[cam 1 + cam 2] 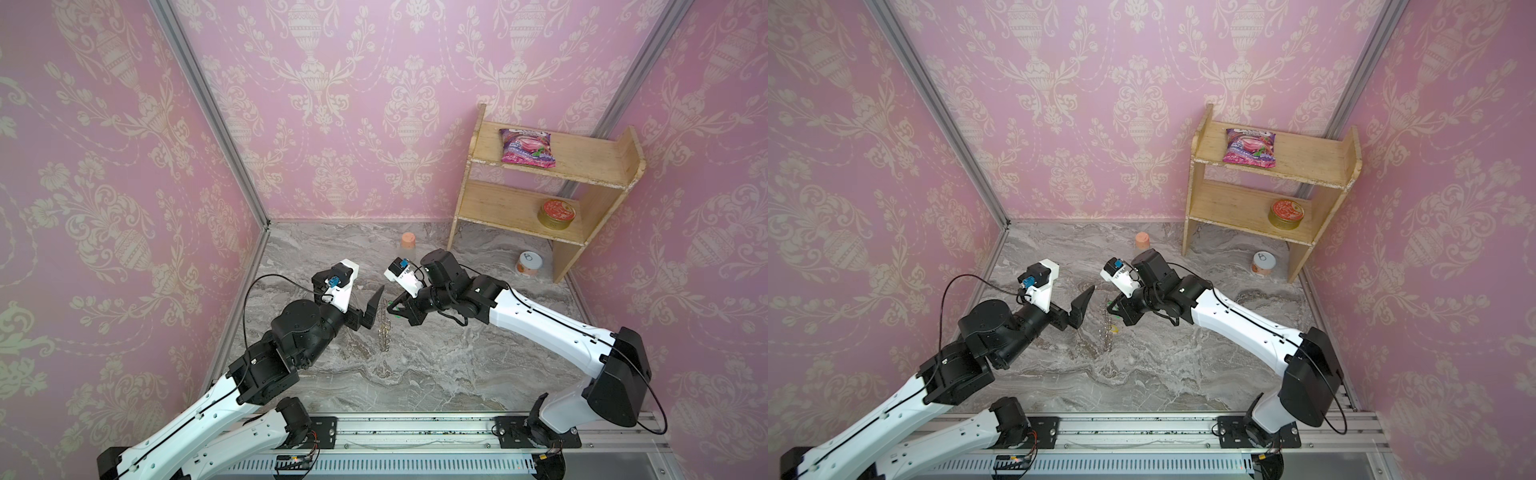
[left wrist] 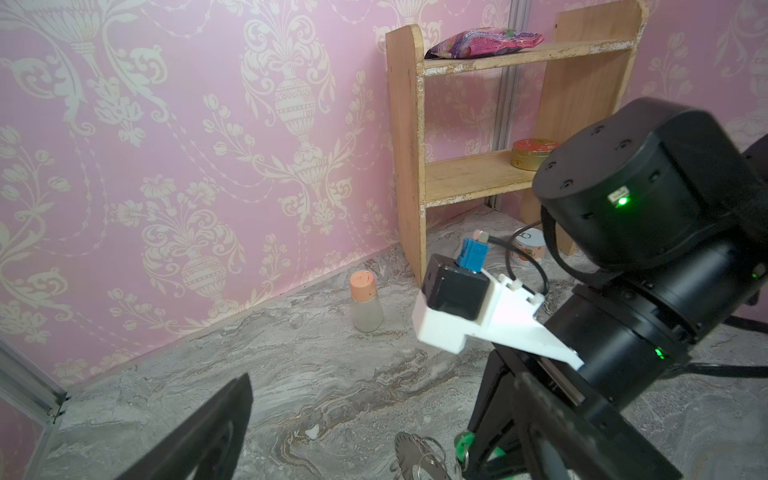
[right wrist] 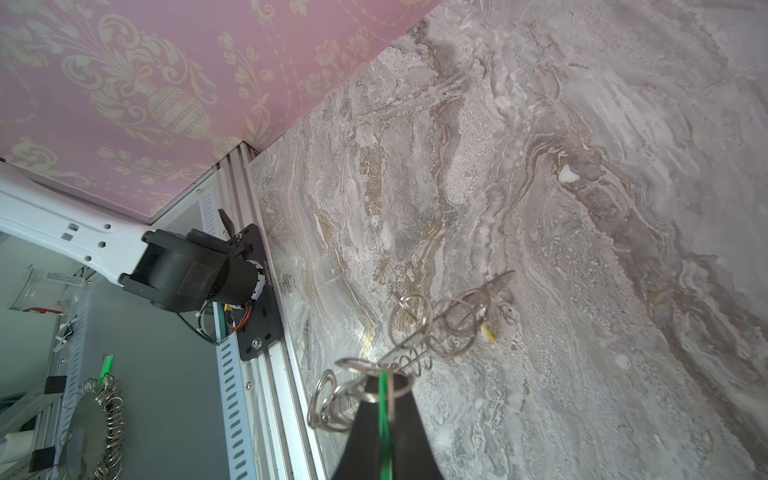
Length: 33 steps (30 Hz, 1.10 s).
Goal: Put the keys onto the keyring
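We have the right gripper (image 3: 384,399) clenched on the green key (image 3: 384,419), with the keyring hanging from the key by one of its wire rings. The keyring hangs in the air over the middle of the table (image 1: 415,374), between the two arms. In both top views it shows only as a thin line of rings (image 1: 384,328). A sliver of the yellow key (image 3: 489,333) shows among those rings. We cannot tell whether the yellow key is threaded yet. The left gripper (image 1: 372,311) hangs just left of the keyring, released and wide, touching nothing.

To do this step well, we judge the left gripper should come in and pinch the disc's rim to steady it, because the loose rings will likely swing away from any push. The right gripper can then feed the key's loop slowly along one ring, kept in line with the wire rather than twisted.

At the far right stands a shelf (image 1: 590,158). Its top board carries a snack packet (image 1: 527,147) and its lower board a tin (image 1: 558,214) with the lid on. A small lidded tub (image 1: 529,264) sits on the table beneath the shelf. A capped bottle (image 1: 408,243) stands at the far middle. We cannot see what any of them holds.
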Available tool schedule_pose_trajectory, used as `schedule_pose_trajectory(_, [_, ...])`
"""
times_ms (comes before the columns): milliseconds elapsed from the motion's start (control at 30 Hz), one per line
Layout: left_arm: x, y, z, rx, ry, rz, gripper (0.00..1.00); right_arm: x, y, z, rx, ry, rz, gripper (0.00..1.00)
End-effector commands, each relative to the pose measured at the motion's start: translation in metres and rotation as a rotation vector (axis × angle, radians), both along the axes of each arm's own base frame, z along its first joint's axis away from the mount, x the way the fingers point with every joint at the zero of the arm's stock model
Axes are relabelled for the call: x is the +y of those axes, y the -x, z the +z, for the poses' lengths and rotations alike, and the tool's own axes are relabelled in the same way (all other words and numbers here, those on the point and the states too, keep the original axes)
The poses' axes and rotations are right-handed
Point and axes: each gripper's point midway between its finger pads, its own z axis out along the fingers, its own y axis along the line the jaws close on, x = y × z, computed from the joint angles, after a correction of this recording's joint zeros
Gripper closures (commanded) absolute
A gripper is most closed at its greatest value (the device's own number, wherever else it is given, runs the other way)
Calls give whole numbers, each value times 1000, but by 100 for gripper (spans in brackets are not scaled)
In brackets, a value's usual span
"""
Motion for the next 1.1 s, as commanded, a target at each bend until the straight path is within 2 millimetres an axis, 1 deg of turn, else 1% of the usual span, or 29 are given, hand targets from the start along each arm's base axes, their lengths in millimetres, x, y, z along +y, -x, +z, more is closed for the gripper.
schedule_pose_trajectory(0, [4, 0, -9, 23, -7, 24, 1, 1, -5, -17, 38, -5, -31, 100])
schedule_pose_trajectory(133, [4, 0, -10, 24, -11, 23, 1, -15, -7, -41, 85, 34, -76, 100])
schedule_pose_trajectory(167, [4, 0, -10, 25, -14, 22, 1, -22, -5, -52, 107, 56, -89, 100])
schedule_pose_trajectory(433, [3, 0, -13, 31, -12, 21, 1, -66, 0, -89, 179, 157, -187, 100])
schedule_pose_trajectory(600, [2, -1, -18, 39, -19, 24, 1, -97, 7, -117, 258, 238, -264, 100])
schedule_pose_trajectory(733, [1, -4, -24, 51, -33, 34, 1, -118, 11, -137, 314, 294, -322, 100])
schedule_pose_trajectory(833, [0, -8, -32, 66, -52, 51, 1, -132, 10, -147, 339, 329, -373, 95])
schedule_pose_trajectory(967, [3, -15, -45, 86, -82, 98, 1, -154, 1, -150, 337, 378, -458, 77])
schedule_pose_trajectory(1067, [14, -25, -55, 95, -114, 180, 1, -170, -7, -143, 324, 384, -518, 64])
